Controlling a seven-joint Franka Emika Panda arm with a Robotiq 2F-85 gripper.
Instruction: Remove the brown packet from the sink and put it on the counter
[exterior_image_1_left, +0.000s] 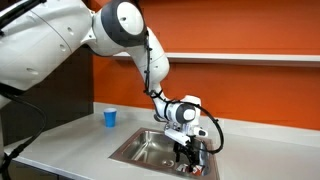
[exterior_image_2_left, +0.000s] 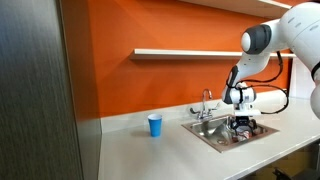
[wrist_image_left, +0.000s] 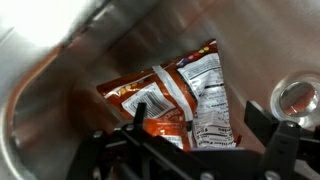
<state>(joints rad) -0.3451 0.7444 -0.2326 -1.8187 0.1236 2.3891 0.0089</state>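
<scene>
The brown packet lies flat on the floor of the sink, reddish-brown with white printed patches. My gripper is open right above it, one finger left of the packet's near end and the other to its right. In both exterior views the gripper is lowered into the steel sink; the packet shows beneath it there. The grey-white counter surrounds the sink.
A small blue cup stands on the counter beside the sink. The chrome tap rises at the sink's back edge. The sink drain is close to the packet. A wall shelf runs above.
</scene>
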